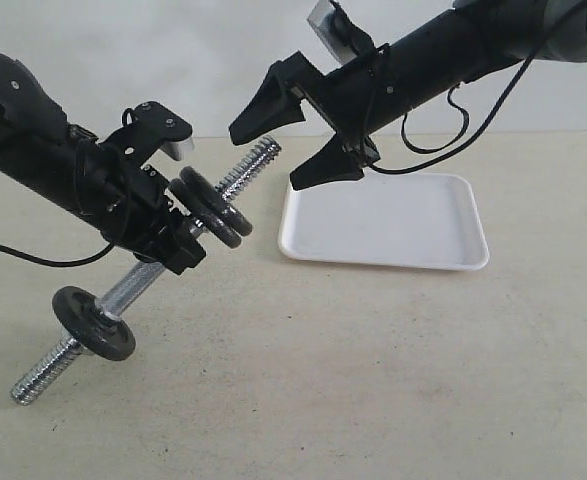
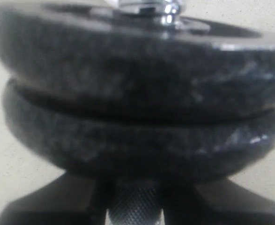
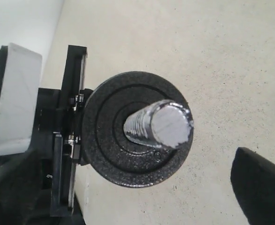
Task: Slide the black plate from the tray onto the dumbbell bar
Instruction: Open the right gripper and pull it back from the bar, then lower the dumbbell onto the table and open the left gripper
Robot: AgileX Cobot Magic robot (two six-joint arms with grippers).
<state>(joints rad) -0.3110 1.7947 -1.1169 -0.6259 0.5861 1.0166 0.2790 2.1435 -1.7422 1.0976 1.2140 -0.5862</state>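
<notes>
My left gripper (image 1: pixel 186 238) is shut on the chrome dumbbell bar (image 1: pixel 138 285) and holds it tilted, with the lower end near the table. Two black plates (image 1: pixel 225 208) sit side by side on the bar just above the left fingers. A third plate (image 1: pixel 93 322) is near the lower end. The white tray (image 1: pixel 383 262) holds nothing. My right gripper (image 1: pixel 263 160) is open in the air, its fingers either side of the bar's upper threaded tip. In the right wrist view the bar end (image 3: pixel 170 124) points at the camera through the outer plate (image 3: pixel 132 159). The left wrist view is filled by both plates (image 2: pixel 137 103).
The beige table (image 1: pixel 373 380) stretches in front of the tray and the arms. A white wall stands behind. The left gripper's black body and white camera block (image 3: pixel 15 98) show behind the plate in the right wrist view.
</notes>
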